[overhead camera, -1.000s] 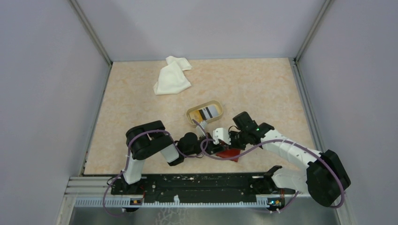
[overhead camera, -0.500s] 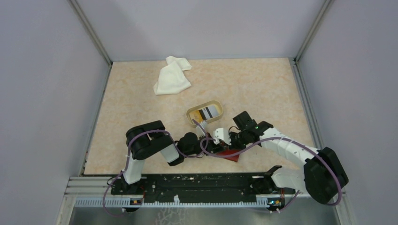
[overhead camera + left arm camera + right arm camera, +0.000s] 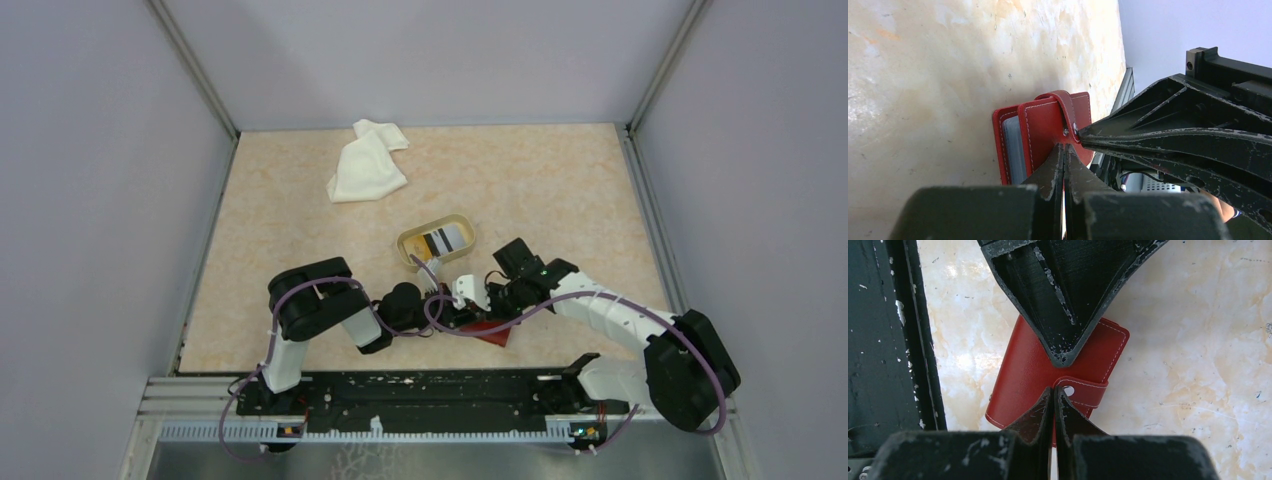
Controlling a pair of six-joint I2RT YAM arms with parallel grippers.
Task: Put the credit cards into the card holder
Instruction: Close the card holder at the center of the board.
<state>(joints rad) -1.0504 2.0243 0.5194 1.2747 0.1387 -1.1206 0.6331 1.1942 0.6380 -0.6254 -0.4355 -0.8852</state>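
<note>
Item: two-arm station, both arms low over the near middle of the table point(image 3: 560, 190). Left arm: the elbow is folded high near its base and the forearm runs rightward, close to the surface, toward the centre. Left gripper point(image 3: 1064, 148): the fingers are pressed flat together with no gap and nothing visible between them. Their tips rest against the red face of the card holder point(image 3: 1018, 385), just under its strap point(image 3: 1085, 390). Right arm: the shoulder sits at the far right, the white link stretches leftward across the table, and the wrist bends down toward the centre. Right gripper point(image 3: 1053, 390): the fingers are likewise closed tight. Their tips touch the card holder at the end of the strap, beside the small metal snap point(image 3: 1068, 390); whether they pinch the strap cannot be told. In both wrist views the two grippers point at each other from opposite sides, tips nearly meeting over the strap. Card holder: folded shut and lying on the table just ahead of the base rail, with the edges of its clear pockets showing along one side in the left wrist view. Credit cards point(image 3: 443, 239): they lie in the tan oval dish point(image 3: 404, 248), beyond the card holder and apart from it. One has dark stripes and another is pale. White cloth point(image 3: 366, 165): crumpled at the far left of the table, well apart from both arms.
</note>
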